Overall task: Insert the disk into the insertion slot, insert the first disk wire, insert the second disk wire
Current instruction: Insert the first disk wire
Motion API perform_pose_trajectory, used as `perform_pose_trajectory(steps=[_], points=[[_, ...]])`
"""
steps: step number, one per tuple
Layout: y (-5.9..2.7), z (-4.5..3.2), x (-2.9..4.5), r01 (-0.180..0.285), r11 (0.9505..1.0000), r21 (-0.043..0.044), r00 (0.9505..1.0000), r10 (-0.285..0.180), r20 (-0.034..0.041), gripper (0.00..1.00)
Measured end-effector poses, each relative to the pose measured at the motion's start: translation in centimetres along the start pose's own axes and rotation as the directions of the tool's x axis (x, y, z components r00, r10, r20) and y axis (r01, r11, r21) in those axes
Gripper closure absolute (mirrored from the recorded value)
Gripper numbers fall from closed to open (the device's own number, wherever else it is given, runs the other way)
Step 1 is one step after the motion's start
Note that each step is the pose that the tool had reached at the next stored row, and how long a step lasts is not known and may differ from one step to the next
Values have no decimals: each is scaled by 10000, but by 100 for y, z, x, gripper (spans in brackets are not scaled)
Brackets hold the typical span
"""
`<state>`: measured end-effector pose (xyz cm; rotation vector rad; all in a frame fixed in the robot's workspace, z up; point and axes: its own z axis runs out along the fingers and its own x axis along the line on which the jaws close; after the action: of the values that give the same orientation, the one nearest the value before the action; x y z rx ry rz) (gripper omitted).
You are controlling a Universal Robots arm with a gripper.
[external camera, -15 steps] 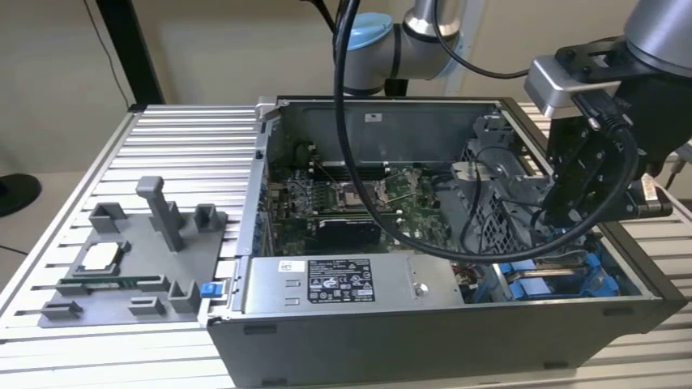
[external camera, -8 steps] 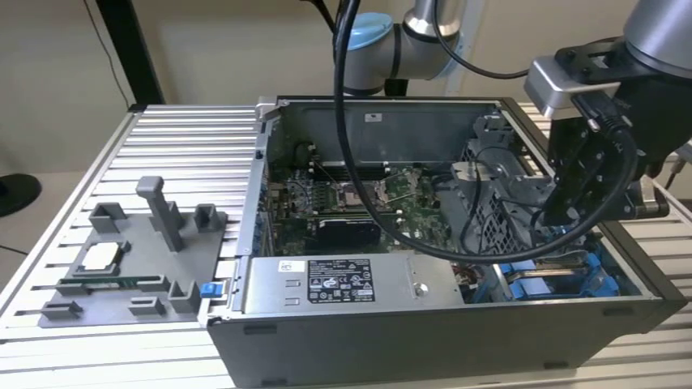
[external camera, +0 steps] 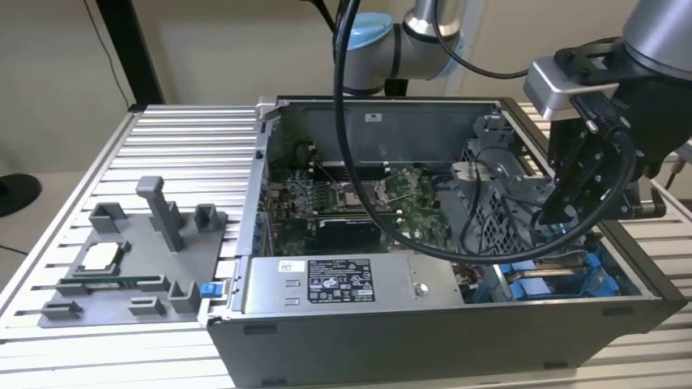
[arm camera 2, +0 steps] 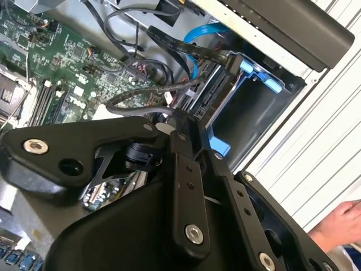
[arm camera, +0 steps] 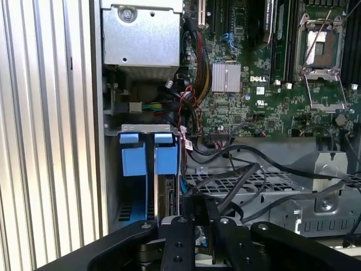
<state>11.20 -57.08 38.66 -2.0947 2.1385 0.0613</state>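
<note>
The insertion slot (external camera: pixel 552 279) is the grey bay with blue rails at the case's corner on the exterior view's right. In both wrist views its blue tabs show, and one side of the slot (arm camera 2: pixel 248 107) (arm camera: pixel 132 192) is bare grey metal. The disk (arm camera: pixel 168 197) (arm camera 2: pixel 217 104) stands on edge in the other side, showing a dark edge with blue trim. My gripper (external camera: pixel 557 217) (arm camera 2: pixel 179 127) (arm camera: pixel 204 217) hangs just above the bay among black disk wires (arm camera: pixel 248 169). Its fingertips are pressed together on a small pale plug end.
A grey power supply box (external camera: pixel 324 284) lies along the case's front wall, beside the green motherboard (external camera: pixel 346 203). A perforated metal cage (arm camera: pixel 248 186) sits next to the bay under looping cables. A grey fixture plate (external camera: pixel 130 267) rests on the ribbed table. A person's hand (arm camera 2: pixel 338 226) is beside the case.
</note>
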Motion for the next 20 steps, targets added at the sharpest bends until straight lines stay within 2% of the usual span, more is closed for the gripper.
perform_pose_trajectory(steps=[2,3,20], points=[[-1,7,2,1,10000,1,10000,-1,-7,100],[-2,13,4,2,10000,1,10000,-2,-38,100],[-68,24,5,3,10000,-7,10000,-3,-52,100]])
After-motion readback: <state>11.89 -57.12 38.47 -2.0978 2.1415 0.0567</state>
